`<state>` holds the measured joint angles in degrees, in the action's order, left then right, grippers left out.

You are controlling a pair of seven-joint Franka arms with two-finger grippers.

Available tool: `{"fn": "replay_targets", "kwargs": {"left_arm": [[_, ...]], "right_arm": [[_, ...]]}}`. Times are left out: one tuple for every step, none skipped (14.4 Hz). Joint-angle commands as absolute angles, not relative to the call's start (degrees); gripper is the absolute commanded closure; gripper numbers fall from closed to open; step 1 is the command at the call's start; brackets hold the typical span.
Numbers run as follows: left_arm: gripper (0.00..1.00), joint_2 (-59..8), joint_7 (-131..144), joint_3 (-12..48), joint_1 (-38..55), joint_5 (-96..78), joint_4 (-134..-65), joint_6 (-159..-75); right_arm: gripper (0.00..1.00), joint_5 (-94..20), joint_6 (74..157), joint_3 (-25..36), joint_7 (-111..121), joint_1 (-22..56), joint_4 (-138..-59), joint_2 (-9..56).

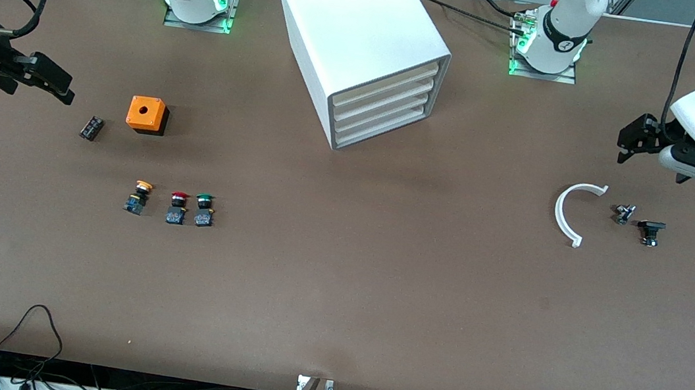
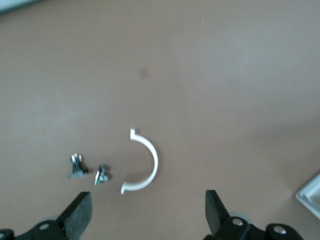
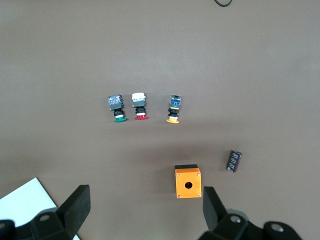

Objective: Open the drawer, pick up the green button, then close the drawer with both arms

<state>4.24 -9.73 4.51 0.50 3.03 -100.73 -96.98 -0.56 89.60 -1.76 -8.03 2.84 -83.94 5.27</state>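
The white cabinet point(image 1: 361, 31) stands at the table's middle, near the arms' bases. All four drawers are shut, including the third from the top point(image 1: 381, 113). The green-capped button point(image 1: 204, 209) stands on the open table toward the right arm's end, nearer the front camera than the cabinet. It also shows in the right wrist view point(image 3: 118, 108). My right gripper point(image 1: 62, 90) is open and empty, up over the table's end beside the orange box; in its wrist view point(image 3: 144, 210) nothing is between the fingers. My left gripper point(image 1: 624, 144) is open and empty over the other end, as its wrist view point(image 2: 147, 215) shows.
An orange box point(image 1: 147, 115) with a round hole, a black cylinder point(image 1: 91, 127), a red-capped button point(image 1: 177, 207) and a yellow-capped button point(image 1: 138, 196) lie near the green one. A white curved piece point(image 1: 574, 213) and two small parts point(image 1: 623, 214) point(image 1: 650, 232) lie below the left gripper.
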Motion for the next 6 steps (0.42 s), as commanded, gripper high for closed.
{"fn": "replay_targets", "kwargs": {"left_arm": [[0.0,4.66,-11.42,4.57,0.09,1.67,-100.38,-95.01],[0.0,4.48,-11.34,4.57,0.09,1.76,-100.11,-95.18],[0.0,4.13,-10.73,4.57,0.17,2.28,-99.85,-95.53],[0.0,3.35,-10.64,4.66,0.18,2.37,-98.54,-95.45],[0.0,2.73,-10.55,4.66,0.18,2.46,-97.83,-95.28],[0.0,2.38,-10.55,4.66,0.18,2.46,-97.56,-95.27]], "right_arm": [[0.0,0.18,89.12,-3.25,-7.03,1.58,-82.79,5.45],[0.0,0.18,89.03,-3.16,-7.03,1.58,-82.88,5.36],[0.0,0.18,89.03,-3.16,-7.12,1.5,-82.88,5.45],[0.0,0.26,88.95,-3.16,-7.03,1.49,-82.88,5.45],[0.0,0.26,88.6,-3.08,-7.03,1.41,-82.88,5.54],[0.0,0.35,88.33,-3.08,-6.94,1.49,-82.88,5.54]]}}
